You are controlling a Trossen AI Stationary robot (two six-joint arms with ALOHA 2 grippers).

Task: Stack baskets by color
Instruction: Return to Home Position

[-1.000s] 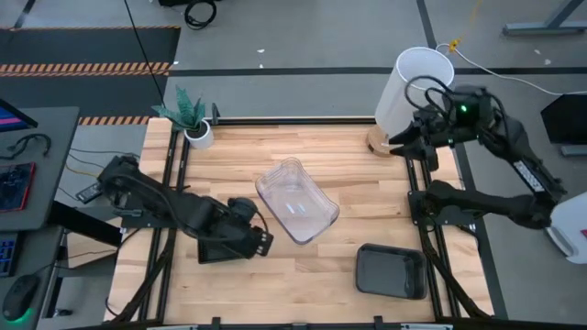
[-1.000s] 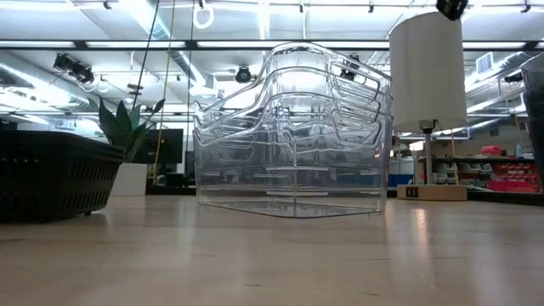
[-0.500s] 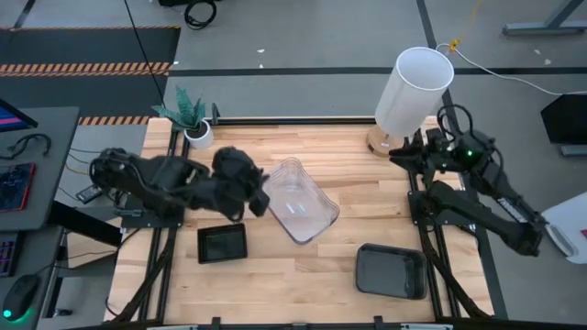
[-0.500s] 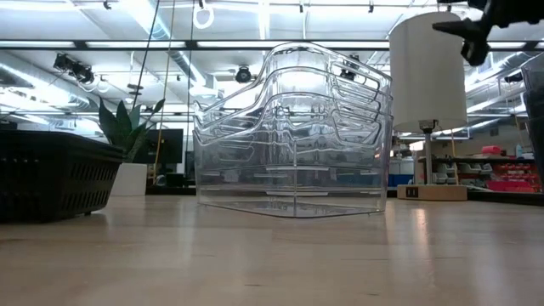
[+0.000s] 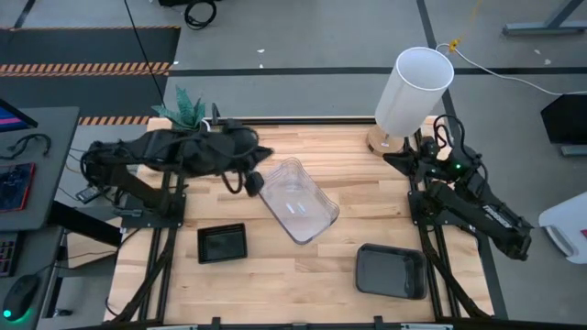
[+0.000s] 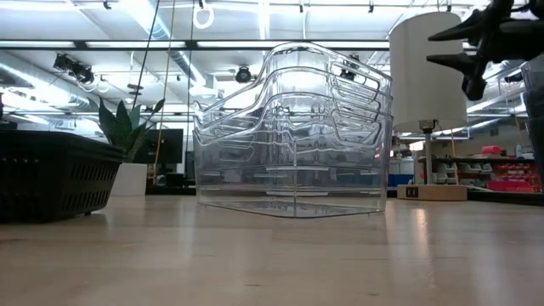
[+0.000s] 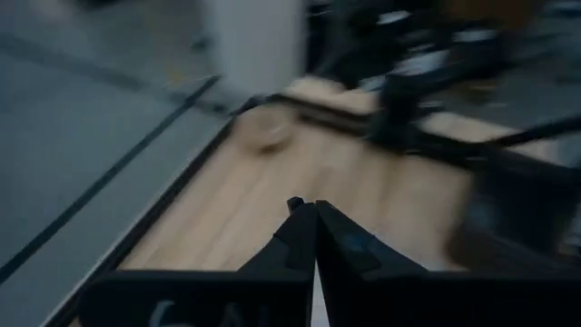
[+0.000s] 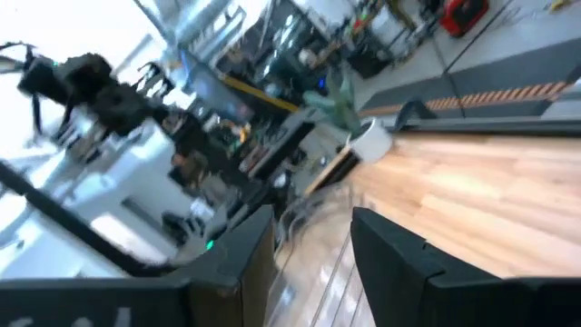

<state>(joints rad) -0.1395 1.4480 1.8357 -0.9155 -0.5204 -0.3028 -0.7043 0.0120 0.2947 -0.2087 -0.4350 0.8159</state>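
A stack of clear baskets [image 5: 295, 200] [image 6: 293, 127] rests on its base mid-table. A small black slatted basket [image 5: 223, 243] [image 6: 51, 178] stands near the table's left front. A smoky-grey basket [image 5: 392, 271] stands at the front right. My left gripper [image 5: 254, 180] [image 7: 315, 218] hangs raised beside the clear stack's left end, shut, with nothing between its fingers. At the table's right edge, next to the lamp's base, my right gripper [image 5: 394, 158] [image 6: 467, 47] [image 8: 313, 245] is open and holds nothing.
A tall white lamp shade [image 5: 413, 92] [image 6: 427, 72] stands at the far right corner. A white pot with a green plant [image 5: 193, 124] stands at the far left corner. Bare wood lies between the black and grey baskets along the front.
My left gripper has left the black basket, risen and swung toward the far edge, rolling as it went; it now hangs by the clear stack. The black basket stays on the table. My right arm has folded down at the right edge, and its gripper has come into the low view.
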